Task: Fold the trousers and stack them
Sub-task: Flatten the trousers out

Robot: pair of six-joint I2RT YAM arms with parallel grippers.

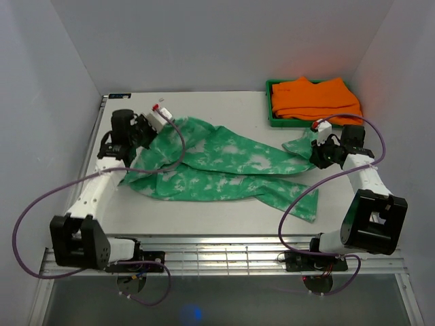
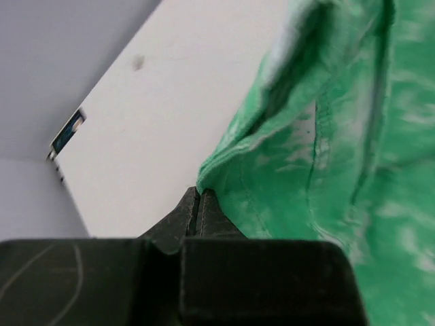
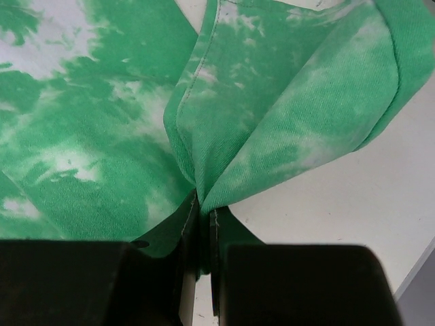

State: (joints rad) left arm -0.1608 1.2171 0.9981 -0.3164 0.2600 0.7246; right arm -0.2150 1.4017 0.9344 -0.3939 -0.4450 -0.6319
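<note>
Both arms reach forward, the left higher than the right. Left pincer (image 2: 197, 198) and right pincer (image 3: 204, 202) each clamped on trousers (image 1: 224, 166), which sprawl between them on white worktop (image 1: 204, 219).

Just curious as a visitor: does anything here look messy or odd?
Only the trousers: rumpled and askew on the table, left gripper and right gripper each pinching an edge. Orange clothes lie neat in their tray.

Shows the right gripper (image 3: 204, 207) clamped tight on a bunched fold of the trousers (image 3: 299, 102), green cloth with white blotches. Fans up from the closed jaws in creased flaps, with a stitched seam along the left one. Leaves bare white table (image 3: 353, 210) visible at lower right.
</note>
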